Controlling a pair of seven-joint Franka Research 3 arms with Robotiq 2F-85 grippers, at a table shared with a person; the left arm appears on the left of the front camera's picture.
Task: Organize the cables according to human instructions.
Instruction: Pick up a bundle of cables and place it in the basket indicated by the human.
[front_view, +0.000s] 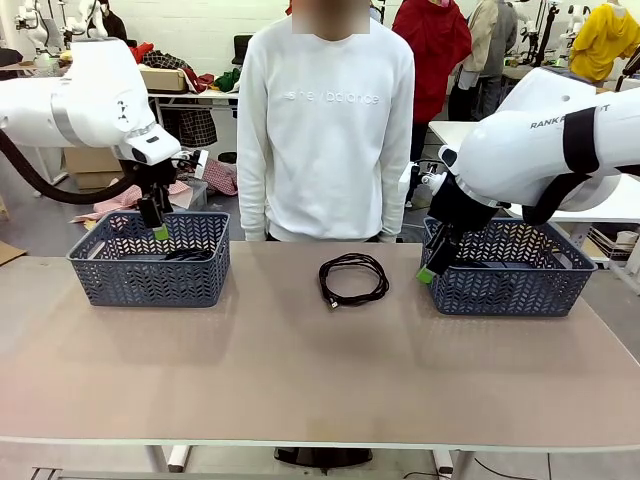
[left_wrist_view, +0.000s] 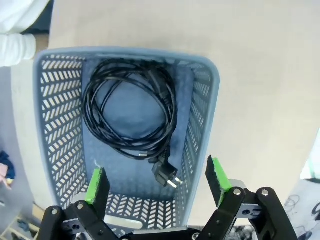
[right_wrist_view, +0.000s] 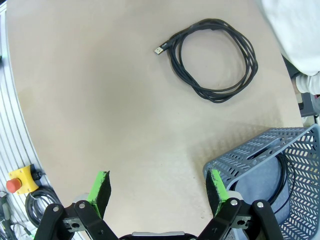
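While a person (front_view: 325, 120) in a white sweatshirt stands at the far edge of the table (front_view: 300, 370), one coiled black cable (front_view: 353, 279) (right_wrist_view: 214, 60) with a small plug end lies on the bare tabletop between the left basket (front_view: 150, 270) (left_wrist_view: 50, 125) and the right basket (front_view: 510, 285) (right_wrist_view: 300, 165). The left gripper (front_view: 155, 222) (left_wrist_view: 156, 180) hangs over the left basket, fingers spread wide and empty, above a coiled power cable (left_wrist_view: 130, 117) on the basket's floor. The right gripper (front_view: 432, 262) (right_wrist_view: 158, 189) hovers at a corner of the right basket, fingers likewise apart, holding nothing. A black cord (right_wrist_view: 284, 172) lies inside that basket.
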